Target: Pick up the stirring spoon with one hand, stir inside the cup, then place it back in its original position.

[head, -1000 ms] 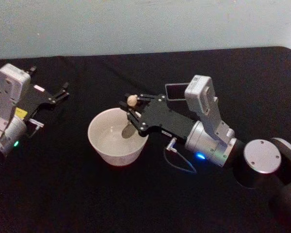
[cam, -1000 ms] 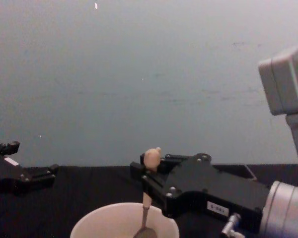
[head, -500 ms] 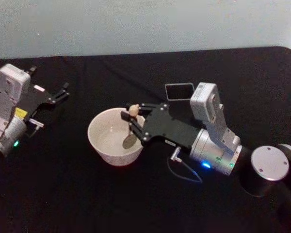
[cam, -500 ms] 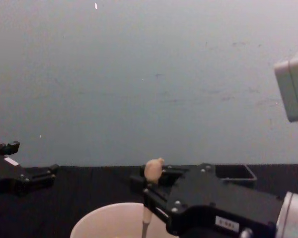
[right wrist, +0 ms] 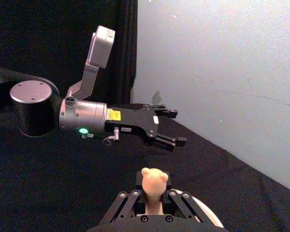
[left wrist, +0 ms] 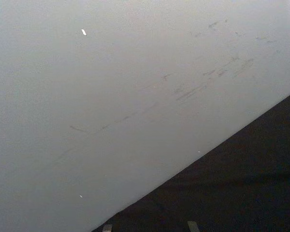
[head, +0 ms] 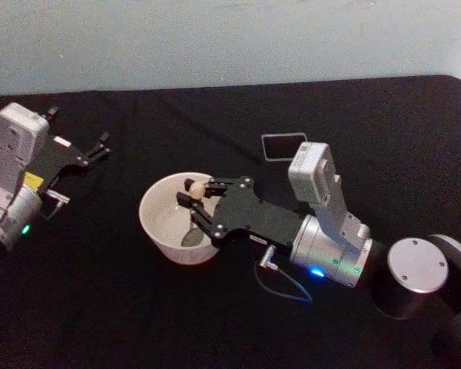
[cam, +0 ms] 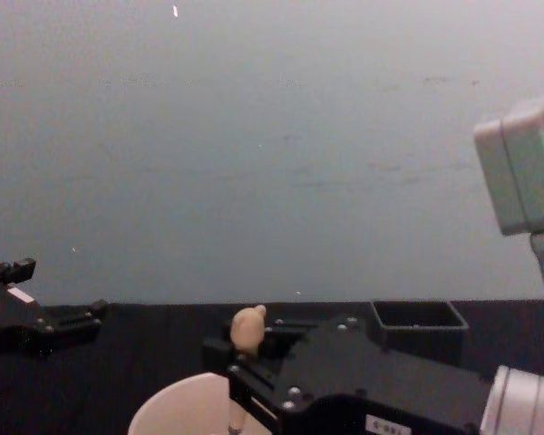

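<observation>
Black cloth (head: 100, 307) covers the whole table, and a plain pale wall (head: 215, 38) closes off the far side.

From the head view, your right gripper (head: 194, 209) reaches in from the right and sits over the cup (head: 147, 227). It is clamped narrow on the handle of the stirring spoon (head: 193, 185). The spoon stands nearly upright, with the knob up and the metal bowl down inside the cup, towards its near side. The dark square holder (head: 284, 145) lies to the far right of the cup, well apart from it. The way back therefore runs up over the rim, then away and to the right. The right arm is much the nearer one. Your left gripper (head: 100, 146) is parked at the far left with its fingers spread, holding nothing.

The left wrist view gives you bare wall above a slanting edge of black cloth.

In the right wrist view, the animal-head knob (right wrist: 153, 181) rises between the right gripper's fingers, with the cup's pale rim (right wrist: 210, 217) just beyond. The left gripper (right wrist: 166, 126) shows farther off, empty.

In the chest view, the knob (cam: 247, 328) stands above the cup's rim (cam: 163, 412). The holder (cam: 417, 317) is behind and to the right, its top open and your right gripper between it and the cup. I judge the stirring is under way. Keep the spoon upright when you lift it.
</observation>
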`<state>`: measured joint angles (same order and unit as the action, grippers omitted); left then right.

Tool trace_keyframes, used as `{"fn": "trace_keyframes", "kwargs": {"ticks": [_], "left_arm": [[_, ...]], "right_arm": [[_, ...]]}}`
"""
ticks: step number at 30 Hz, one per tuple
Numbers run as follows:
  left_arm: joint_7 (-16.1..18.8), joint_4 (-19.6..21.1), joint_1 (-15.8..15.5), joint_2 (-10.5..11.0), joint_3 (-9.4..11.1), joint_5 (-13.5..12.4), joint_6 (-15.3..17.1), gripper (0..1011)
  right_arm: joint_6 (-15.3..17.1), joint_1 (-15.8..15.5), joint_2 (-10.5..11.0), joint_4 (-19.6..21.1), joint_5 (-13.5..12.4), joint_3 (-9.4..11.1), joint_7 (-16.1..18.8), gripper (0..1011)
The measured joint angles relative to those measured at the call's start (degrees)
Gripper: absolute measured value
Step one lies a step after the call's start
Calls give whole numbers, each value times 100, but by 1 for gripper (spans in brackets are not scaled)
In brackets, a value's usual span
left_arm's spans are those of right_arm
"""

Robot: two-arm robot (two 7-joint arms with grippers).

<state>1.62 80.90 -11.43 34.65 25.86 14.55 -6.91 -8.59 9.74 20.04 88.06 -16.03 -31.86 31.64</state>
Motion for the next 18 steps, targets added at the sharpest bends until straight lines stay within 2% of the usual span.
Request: {"fn": "trace_keyframes", "kwargs": {"ticks": [10,18], "left_arm": [[0,0,0,0,0,0,0,1001],[0,0,0,0,0,0,0,1001]], "right_arm": [[-13,193,-208,-246,6,-96,-42,171],[-14,326,-357,-441,52,-77,-179,171]]}}
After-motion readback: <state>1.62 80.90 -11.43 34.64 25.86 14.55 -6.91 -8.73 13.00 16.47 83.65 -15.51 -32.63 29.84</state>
